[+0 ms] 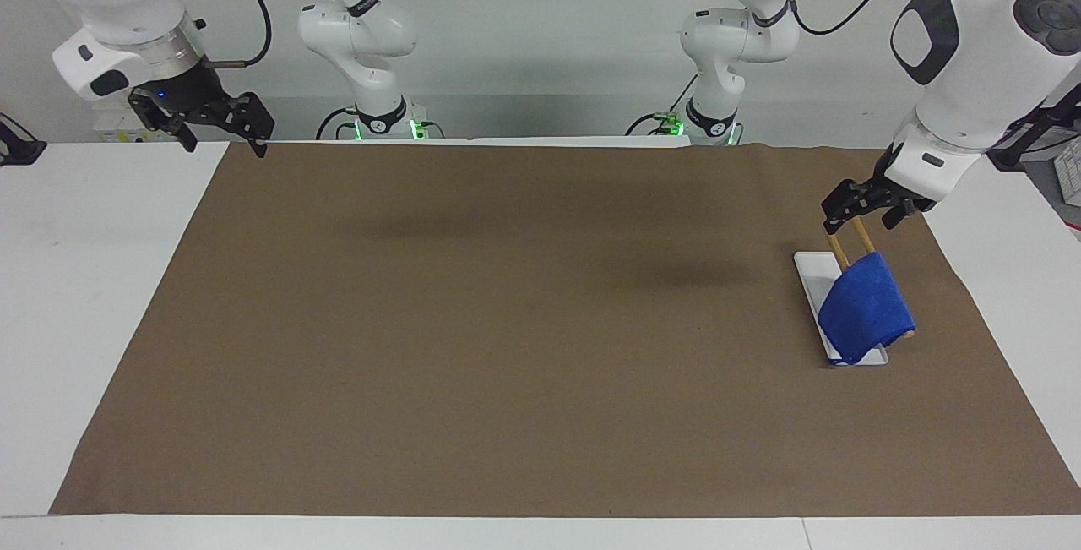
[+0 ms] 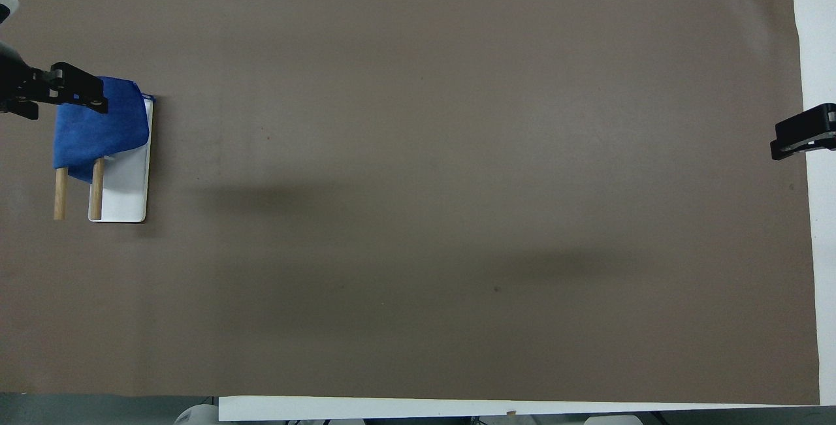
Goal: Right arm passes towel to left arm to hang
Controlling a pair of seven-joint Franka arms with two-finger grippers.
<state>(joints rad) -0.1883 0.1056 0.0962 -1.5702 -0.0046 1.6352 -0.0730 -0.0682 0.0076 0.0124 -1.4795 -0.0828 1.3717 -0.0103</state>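
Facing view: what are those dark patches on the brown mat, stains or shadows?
Facing view: two soft-edged smudges on the brown paper mat, likely arm shadows; the bright blue fuzzy towel on the wooden two-rod rack is evenly lit. Overhead view: the same two patches appear, no glare.

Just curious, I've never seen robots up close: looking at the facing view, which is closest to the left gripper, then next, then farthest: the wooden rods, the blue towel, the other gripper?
1. Wooden rods, directly under the left gripper.
2. Blue towel, draped on those rods.
3. Right gripper, over the table's right-arm end.
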